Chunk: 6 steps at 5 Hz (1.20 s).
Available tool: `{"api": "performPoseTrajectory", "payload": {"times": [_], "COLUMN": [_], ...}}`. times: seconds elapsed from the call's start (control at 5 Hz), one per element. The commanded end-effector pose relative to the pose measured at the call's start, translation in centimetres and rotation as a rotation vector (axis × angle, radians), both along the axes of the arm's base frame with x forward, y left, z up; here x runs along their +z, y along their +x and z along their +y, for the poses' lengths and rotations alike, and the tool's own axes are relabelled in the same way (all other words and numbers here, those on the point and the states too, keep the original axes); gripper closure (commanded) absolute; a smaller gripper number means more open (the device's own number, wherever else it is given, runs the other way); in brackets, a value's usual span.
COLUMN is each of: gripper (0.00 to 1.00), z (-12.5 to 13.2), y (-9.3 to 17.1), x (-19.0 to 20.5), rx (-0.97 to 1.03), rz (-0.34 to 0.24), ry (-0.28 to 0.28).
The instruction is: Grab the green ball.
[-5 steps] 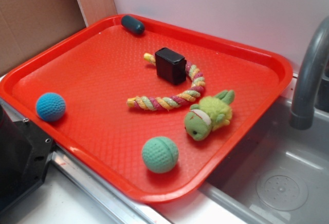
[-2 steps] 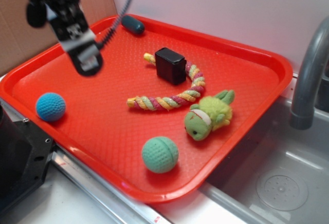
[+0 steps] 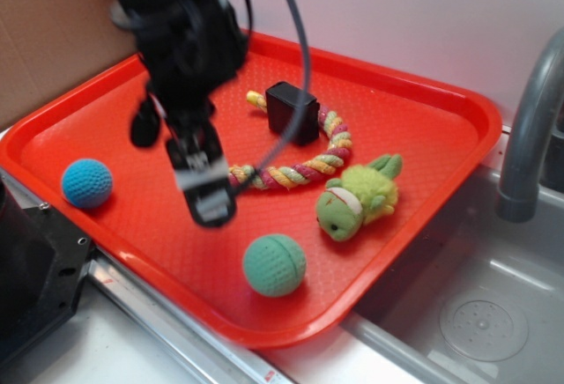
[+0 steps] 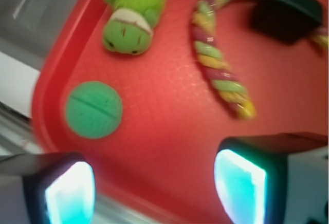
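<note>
The claw (image 3: pixel 181 168) hangs above the middle of the red tray (image 3: pixel 423 93) and its two fingers stand wide apart, with nothing between them; in the wrist view the two pads (image 4: pixel 69 193) glow light blue and only bare tray shows in the gap. The green ball (image 3: pixel 274 264) lies on the tray near the front rim, below the claw and a little to its right in the exterior view, apart from the fingers and not touched. In the wrist view the same ball (image 4: pixel 94 109) sits just above the left pad, with its seam groove turned up. The rope toy (image 3: pixel 291 173) lies right beside the claw on the right, partly behind the finger, and the black block (image 3: pixel 291 111) stands on the rope's far end, beyond the claw. The plush turtle (image 3: pixel 357 197) is further right of the claw, near the ball but not touching it. The blue ball (image 3: pixel 86 182) rests to the left of the claw, close to the tray's left rim. A grey tap (image 3: pixel 529 129) rises outside the tray, far to the right.
</note>
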State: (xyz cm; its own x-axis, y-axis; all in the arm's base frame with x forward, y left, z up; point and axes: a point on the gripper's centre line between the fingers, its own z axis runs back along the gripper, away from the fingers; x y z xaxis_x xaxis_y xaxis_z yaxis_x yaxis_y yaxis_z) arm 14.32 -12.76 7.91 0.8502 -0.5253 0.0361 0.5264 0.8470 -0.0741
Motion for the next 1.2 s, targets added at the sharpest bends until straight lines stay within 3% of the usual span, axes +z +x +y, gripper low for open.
{"api": "performPoseTrajectory", "payload": {"times": [0.0, 0.2, 0.4, 0.6, 0.8, 1.0], "gripper": [0.0, 0.0, 0.0, 0.33, 1.0, 1.0], "z": [-3.0, -5.0, -5.5, -5.9, -5.7, -5.4], "y": [-0.1, -0.7, -0.1, 0.5, 0.6, 0.8], "x": [-3.6, -3.8, -4.7, -5.4, -5.6, -5.7], "rx": [-0.297, -0.521, -0.516, -0.563, -0.518, -0.491], "rz": [-0.029, -0.056, -0.066, -0.042, -0.034, -0.026], "ry": [0.023, 0.008, 0.038, 0.031, 0.034, 0.039]}}
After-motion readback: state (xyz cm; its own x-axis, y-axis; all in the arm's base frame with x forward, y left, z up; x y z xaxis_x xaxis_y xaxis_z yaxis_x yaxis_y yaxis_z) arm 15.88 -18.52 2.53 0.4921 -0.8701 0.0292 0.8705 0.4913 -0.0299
